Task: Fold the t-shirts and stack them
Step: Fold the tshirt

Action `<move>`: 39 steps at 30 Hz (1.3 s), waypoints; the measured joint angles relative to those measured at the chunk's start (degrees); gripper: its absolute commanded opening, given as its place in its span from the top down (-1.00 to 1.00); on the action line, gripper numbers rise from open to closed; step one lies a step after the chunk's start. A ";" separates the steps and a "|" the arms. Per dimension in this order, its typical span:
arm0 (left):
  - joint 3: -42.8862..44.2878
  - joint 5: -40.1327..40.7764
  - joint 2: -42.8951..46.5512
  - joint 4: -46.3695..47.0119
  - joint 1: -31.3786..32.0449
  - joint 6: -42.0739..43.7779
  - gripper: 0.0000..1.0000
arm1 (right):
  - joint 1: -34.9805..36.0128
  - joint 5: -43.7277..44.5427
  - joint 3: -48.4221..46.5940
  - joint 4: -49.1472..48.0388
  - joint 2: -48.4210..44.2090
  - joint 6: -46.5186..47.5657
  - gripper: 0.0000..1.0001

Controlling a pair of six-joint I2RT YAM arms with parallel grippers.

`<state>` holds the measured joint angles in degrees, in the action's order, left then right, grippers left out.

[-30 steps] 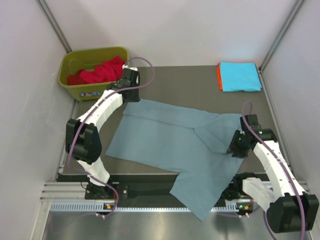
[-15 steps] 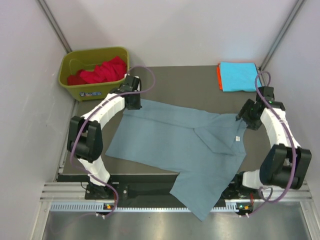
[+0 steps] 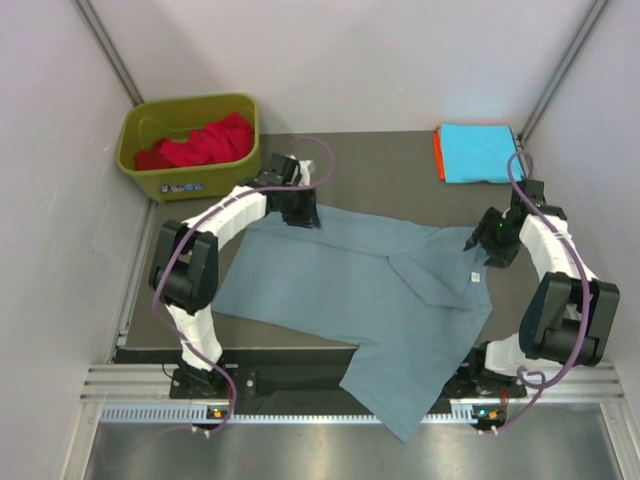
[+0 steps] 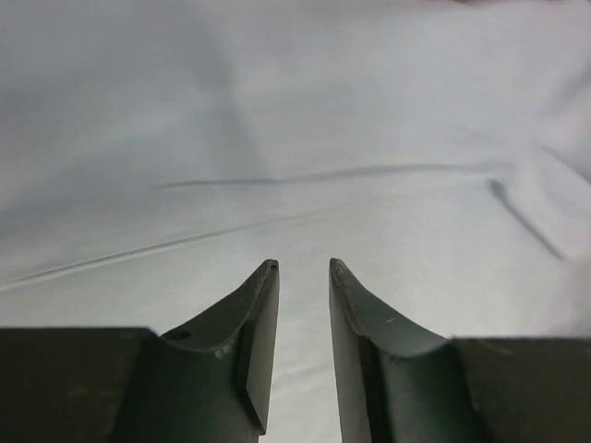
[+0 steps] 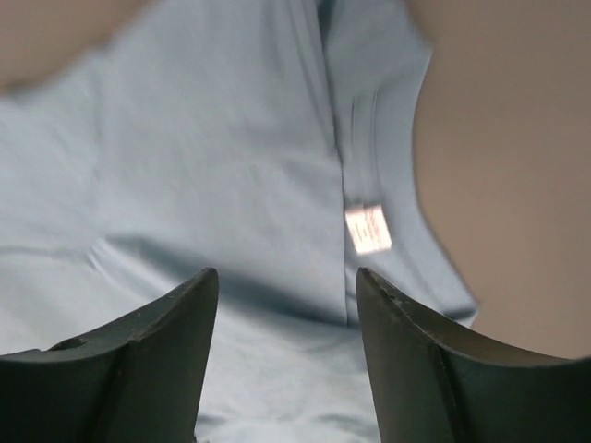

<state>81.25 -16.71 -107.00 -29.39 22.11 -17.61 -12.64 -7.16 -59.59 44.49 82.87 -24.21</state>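
Spanning the counter left to right at frame centre, the grey-blue t-shirt lies flat, collar rightward, with one flap overhanging the bottom edge. The right gripper, wide and empty, hovers just above the neck label. The left gripper, narrowly parted and empty, sits over the shirt's upper-left edge.
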 measured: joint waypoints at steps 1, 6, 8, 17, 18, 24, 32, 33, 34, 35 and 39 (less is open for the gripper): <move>-0.44 -2.56 0.00 1.22 1.25 -0.50 0.31 | 0.50 -0.96 1.22 0.98 -0.39 -0.02 -0.25; -2.71 -11.21 0.00 4.66 8.37 -3.34 0.33 | 9.94 -1.57 3.72 5.09 -2.58 -0.20 -0.30; -3.37 -12.70 0.00 5.46 10.34 -3.87 0.37 | 16.96 -0.22 2.86 5.66 -3.02 0.07 -0.26; -6.51 -9.75 1.66 4.74 5.97 -4.26 0.52 | 35.63 7.17 -0.46 9.03 1.92 0.28 0.41; -6.91 -9.60 2.21 4.63 4.94 -4.50 0.52 | 36.33 7.91 -0.46 9.11 2.49 0.17 0.45; -6.93 -9.86 4.24 5.07 -0.26 -4.96 0.54 | 41.42 8.96 -0.13 8.72 5.44 -0.52 0.60; -7.63 -11.74 4.94 4.98 -1.44 -4.94 0.57 | 40.39 8.35 1.40 7.02 9.31 -1.99 0.56; -7.85 -11.93 5.09 4.98 -1.57 -4.94 0.57 | 39.95 8.41 1.51 6.80 9.84 -1.99 0.56; -8.00 -12.13 5.25 4.96 -1.77 -4.94 0.57 | 39.58 8.55 1.53 6.78 10.36 -1.97 0.55; -8.04 -12.24 5.27 4.96 -1.97 -4.92 0.57 | 39.28 8.81 1.53 6.60 10.84 -1.95 0.56; -8.07 -12.44 5.27 4.90 -2.97 -4.83 0.57 | 37.77 9.64 1.38 5.73 13.62 -1.88 0.56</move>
<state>73.19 -29.15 -101.73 -24.49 19.14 -22.44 25.12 2.48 -58.22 50.22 96.49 -26.09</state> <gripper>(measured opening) 0.214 0.224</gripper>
